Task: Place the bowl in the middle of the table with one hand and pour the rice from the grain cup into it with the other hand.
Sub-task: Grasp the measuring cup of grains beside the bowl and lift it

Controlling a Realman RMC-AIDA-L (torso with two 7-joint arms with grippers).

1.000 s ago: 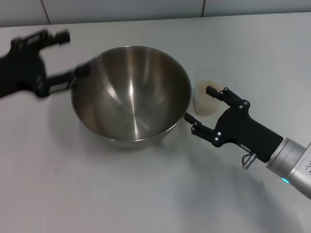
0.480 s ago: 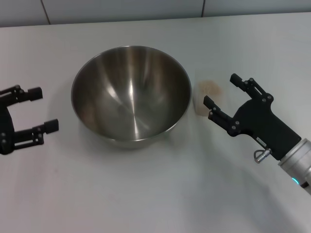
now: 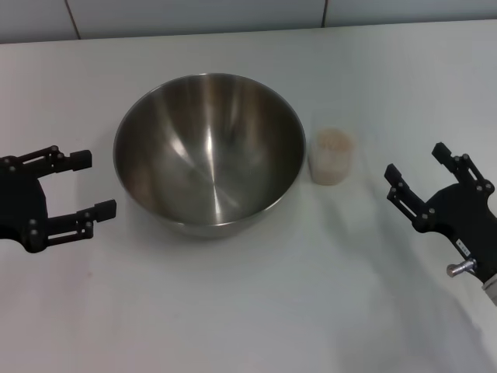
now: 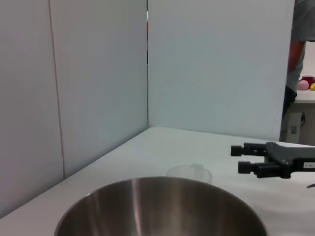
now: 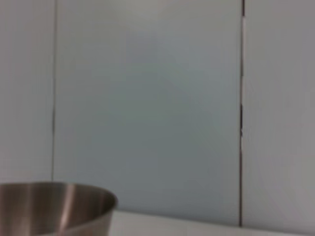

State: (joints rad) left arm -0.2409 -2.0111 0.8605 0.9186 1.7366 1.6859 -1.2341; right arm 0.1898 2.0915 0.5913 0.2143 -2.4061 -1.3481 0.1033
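The steel bowl (image 3: 210, 148) stands upright near the middle of the white table (image 3: 248, 311), and I see no rice on its shiny inside. Just to its right stands the small clear grain cup (image 3: 332, 155), upright, with pale rice (image 3: 334, 141) in it. My left gripper (image 3: 95, 183) hovers open to the left of the bowl, clear of its rim. Open too, my right gripper (image 3: 416, 161) is to the right of the cup and apart from it. The left wrist view looks across the bowl (image 4: 157, 206) to the cup (image 4: 189, 173) and the right gripper (image 4: 241, 158). The bowl's rim (image 5: 54, 206) shows in the right wrist view.
Grey wall panels (image 3: 194, 15) close off the table's far edge. Bare tabletop lies in front of the bowl and around both grippers.
My left gripper has left the bowl's rim and drawn back to the left and nearer me. My right gripper has pulled away from the cup to the right. Bowl and cup stay put.
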